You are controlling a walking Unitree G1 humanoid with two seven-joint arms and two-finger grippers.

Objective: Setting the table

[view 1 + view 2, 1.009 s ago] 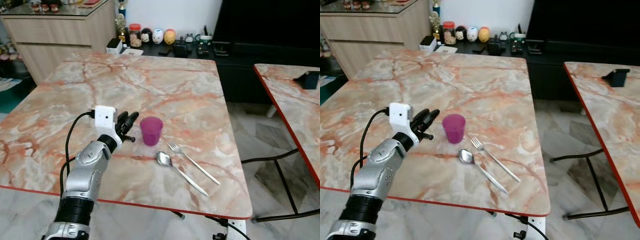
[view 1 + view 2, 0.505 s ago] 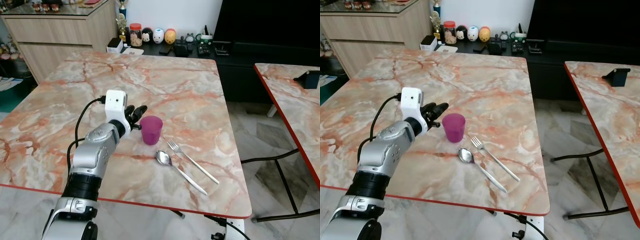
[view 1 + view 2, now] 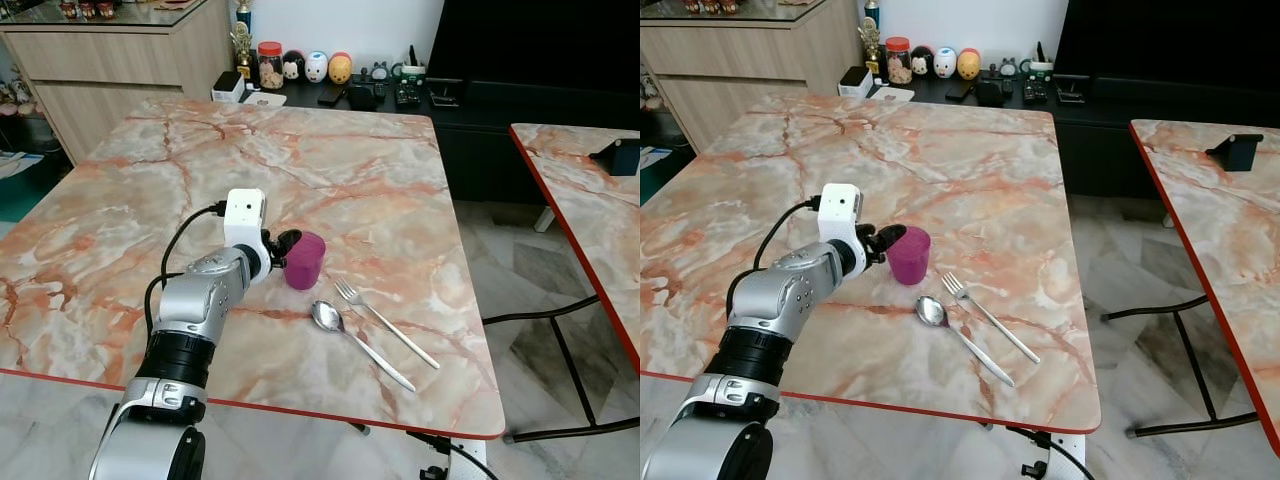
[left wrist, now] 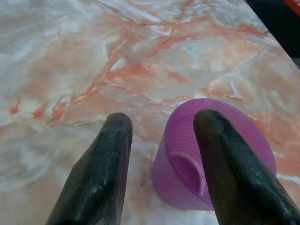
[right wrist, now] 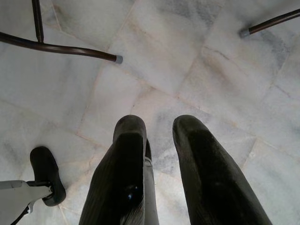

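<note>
A purple plastic cup (image 3: 303,260) stands upright near the middle of the marble table (image 3: 350,170). My left gripper (image 3: 284,245) is open at the cup's left side. In the left wrist view the gripper (image 4: 161,123) straddles the cup's (image 4: 187,187) near wall: one finger (image 4: 225,159) lies over its mouth, the other (image 4: 105,159) stands outside it. A spoon (image 3: 352,338) and a fork (image 3: 386,322) lie side by side just right of the cup. My right gripper (image 5: 159,124) hangs idle over the tiled floor, its fingers slightly apart.
A second marble table (image 3: 590,200) stands to the right across a gap of floor, with a dark object (image 3: 620,158) on it. Behind the table are a low black sideboard with jars and figurines (image 3: 300,70), a wooden cabinet (image 3: 120,60) and a dark screen (image 3: 540,40).
My left arm has reached forward and to the right, bringing its open fingers from a short way left of the cup up to the cup's rim. Cup, spoon and fork have not moved.
</note>
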